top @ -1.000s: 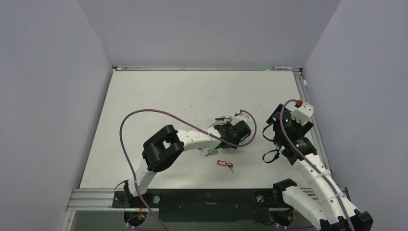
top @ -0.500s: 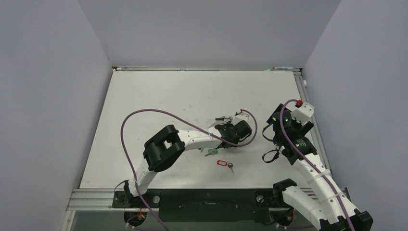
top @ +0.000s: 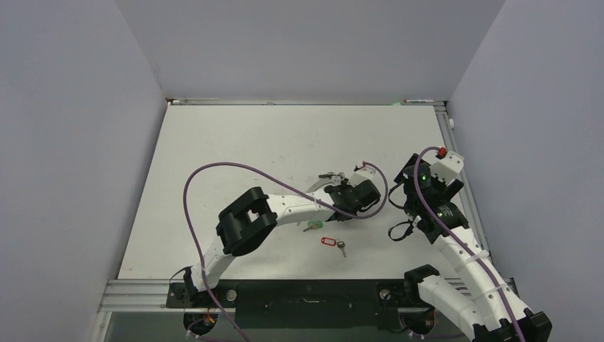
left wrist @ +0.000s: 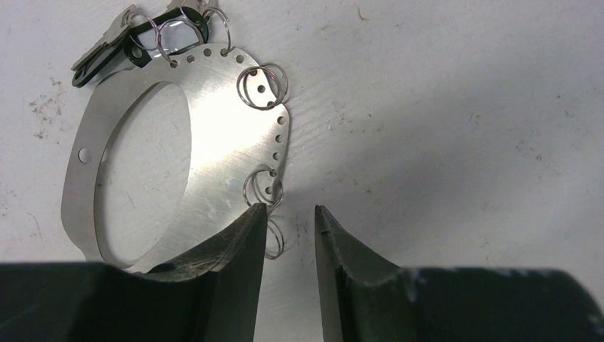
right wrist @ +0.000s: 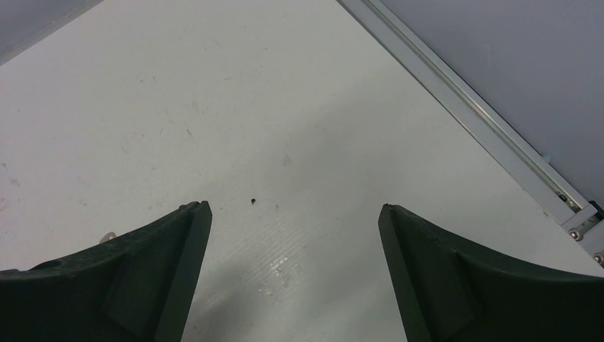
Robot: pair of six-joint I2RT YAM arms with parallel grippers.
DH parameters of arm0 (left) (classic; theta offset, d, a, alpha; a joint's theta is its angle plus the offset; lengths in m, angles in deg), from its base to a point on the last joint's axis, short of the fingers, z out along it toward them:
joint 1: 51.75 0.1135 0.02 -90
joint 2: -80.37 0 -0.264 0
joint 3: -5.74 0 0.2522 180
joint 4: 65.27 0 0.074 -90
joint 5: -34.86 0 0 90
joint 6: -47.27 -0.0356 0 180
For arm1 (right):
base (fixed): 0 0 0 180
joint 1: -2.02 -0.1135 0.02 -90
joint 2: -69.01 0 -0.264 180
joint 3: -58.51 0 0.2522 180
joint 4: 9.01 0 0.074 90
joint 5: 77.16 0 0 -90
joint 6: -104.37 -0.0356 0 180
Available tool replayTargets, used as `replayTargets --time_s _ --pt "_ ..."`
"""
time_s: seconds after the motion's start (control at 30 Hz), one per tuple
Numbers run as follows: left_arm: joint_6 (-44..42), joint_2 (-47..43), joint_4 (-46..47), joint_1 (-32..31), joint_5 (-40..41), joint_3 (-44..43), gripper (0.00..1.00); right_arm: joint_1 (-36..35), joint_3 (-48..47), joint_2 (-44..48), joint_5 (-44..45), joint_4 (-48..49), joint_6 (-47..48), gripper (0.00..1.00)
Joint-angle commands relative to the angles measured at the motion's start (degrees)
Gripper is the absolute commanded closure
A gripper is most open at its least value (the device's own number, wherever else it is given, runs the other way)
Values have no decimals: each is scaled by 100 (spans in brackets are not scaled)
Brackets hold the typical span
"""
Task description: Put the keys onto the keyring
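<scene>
From above, the left arm reaches forward and inward with the left gripper (top: 340,185) low at the keyring (top: 330,175). The green-tag key (top: 311,226) and red-tag key (top: 329,242) lie behind it, toward the bases. In the left wrist view its jaws are narrowly parted and clamp nothing; one fingertip overlaps the keyring's near edge, and a small split ring (left wrist: 274,241) lies between the tips. In the right wrist view the right gripper (right wrist: 293,206) is spread wide above the table (right wrist: 285,107).

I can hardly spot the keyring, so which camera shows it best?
The left wrist view: the keyring fills much of the frame, with its holed metal band and small split rings sharp. The top external view shows it only as a tiny silvery glint mid-table. The right wrist view misses it entirely.
</scene>
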Motion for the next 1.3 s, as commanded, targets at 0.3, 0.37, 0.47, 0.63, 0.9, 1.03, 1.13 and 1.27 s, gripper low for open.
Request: replayTargets --time_s 0.3,0.37,0.47,0.63,0.9,1.03,1.13,1.27 --pt "265 165 -126 47 83 -123 75 -36 -191 20 -6 123 107 8" --pt "276 166 -79 72 31 -88 76 -36 -191 20 -16 124 114 8" --pt "286 154 -56 74 29 -55 80 -36 -187 29 -16 119 115 8" --pt "300 36 -143 16 229 -4 80 -36 -182 20 -26 128 116 8" --pt "254 -165 -302 -23 527 37 75 -36 -165 36 -51 143 116 8" --pt "239 -169 -282 -32 486 26 75 -36 -156 29 -37 145 118 8" --pt "284 -114 -307 -44 463 7 76 -36 -165 29 -44 137 121 9" --pt "326 -70 -276 -58 447 32 77 -36 -158 37 -47 140 121 8"
